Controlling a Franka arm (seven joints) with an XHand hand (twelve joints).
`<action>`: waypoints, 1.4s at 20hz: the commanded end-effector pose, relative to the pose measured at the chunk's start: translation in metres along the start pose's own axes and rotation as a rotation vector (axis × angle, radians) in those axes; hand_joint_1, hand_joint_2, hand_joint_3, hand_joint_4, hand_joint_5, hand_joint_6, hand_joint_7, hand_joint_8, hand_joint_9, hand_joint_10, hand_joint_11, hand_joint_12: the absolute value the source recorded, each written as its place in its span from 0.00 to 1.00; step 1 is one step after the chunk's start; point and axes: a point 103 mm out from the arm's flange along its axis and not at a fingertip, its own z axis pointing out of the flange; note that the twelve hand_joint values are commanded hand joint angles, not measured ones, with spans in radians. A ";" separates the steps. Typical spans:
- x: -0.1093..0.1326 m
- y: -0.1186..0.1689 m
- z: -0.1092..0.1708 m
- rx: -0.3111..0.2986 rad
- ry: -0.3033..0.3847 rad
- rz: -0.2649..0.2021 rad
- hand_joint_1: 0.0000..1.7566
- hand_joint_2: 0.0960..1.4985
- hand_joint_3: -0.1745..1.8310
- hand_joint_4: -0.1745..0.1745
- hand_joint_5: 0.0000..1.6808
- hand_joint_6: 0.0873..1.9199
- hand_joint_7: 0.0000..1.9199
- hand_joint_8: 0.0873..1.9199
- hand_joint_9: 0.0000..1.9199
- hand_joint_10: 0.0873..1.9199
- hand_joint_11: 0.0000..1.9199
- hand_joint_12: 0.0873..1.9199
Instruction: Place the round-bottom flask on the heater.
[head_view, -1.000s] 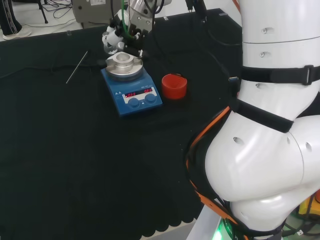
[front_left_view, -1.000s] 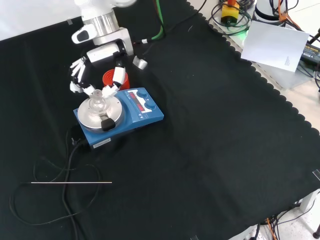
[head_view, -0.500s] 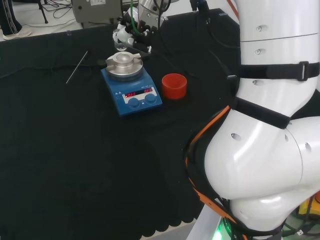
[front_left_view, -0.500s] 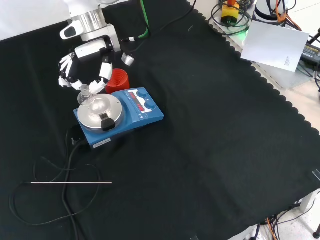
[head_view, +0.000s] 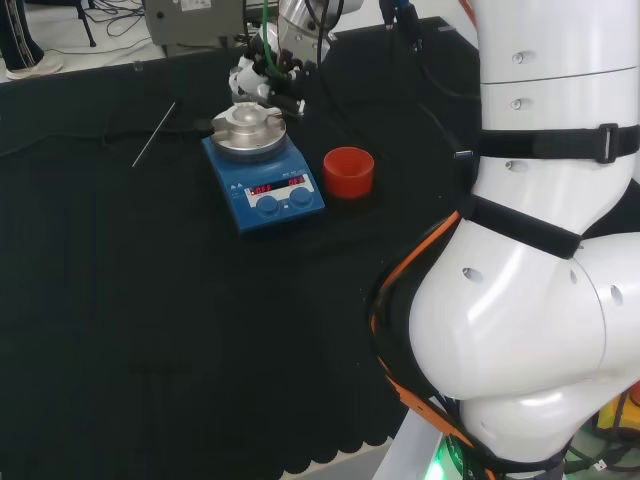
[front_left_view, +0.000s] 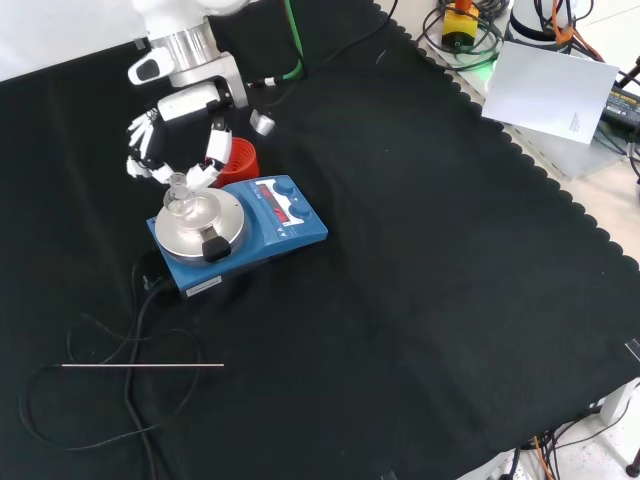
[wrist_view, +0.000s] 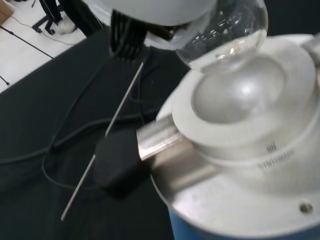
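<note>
The round-bottom flask (front_left_view: 178, 200) now hangs at the rim of the heater's (front_left_view: 238, 232) metal bowl (wrist_view: 240, 95), on the side facing the bench's far edge in the head view, and its bulb (wrist_view: 225, 30) floats just above that rim in the wrist view, so it is not seated. The hand (front_left_view: 172, 150) has its fingers curled down round the flask's neck (front_left_view: 176, 183), pinching it from either side in the front view. 1 second ago the flask was held higher, off the bowl's far-left side in the head view, with the hand directly above it; half a second ago the hand had drawn back towards the bench's far-left area in the front view, carrying the flask with it, and now it has come part of the way back towards the bowl. My reading is that the first set-down did not settle and the hand is lining up again, so the task is close but unfinished. The next move probably calls for bringing the bulb over the hollow and lowering it until the glass rests there before the fingers let go. The red ribbed stand (head_view: 348, 172) stands just beside the heater, and a thin rod (front_left_view: 142, 365) lies well apart towards the bench's near-left corner in the front view.
</note>
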 end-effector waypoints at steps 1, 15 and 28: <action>-0.010 0.005 -0.008 -0.004 0.000 0.009 0.63 0.39 0.54 0.66 0.63 0.59 0.26 0.31 0.34 0.28 0.10 0.68; -0.010 -0.004 0.007 -0.015 -0.036 0.016 0.63 0.39 0.54 0.66 0.63 0.59 0.26 0.30 0.34 0.28 0.10 0.68; -0.023 0.004 0.003 0.013 -0.035 0.021 0.63 0.39 0.54 0.67 0.63 0.59 0.26 0.30 0.34 0.28 0.10 0.68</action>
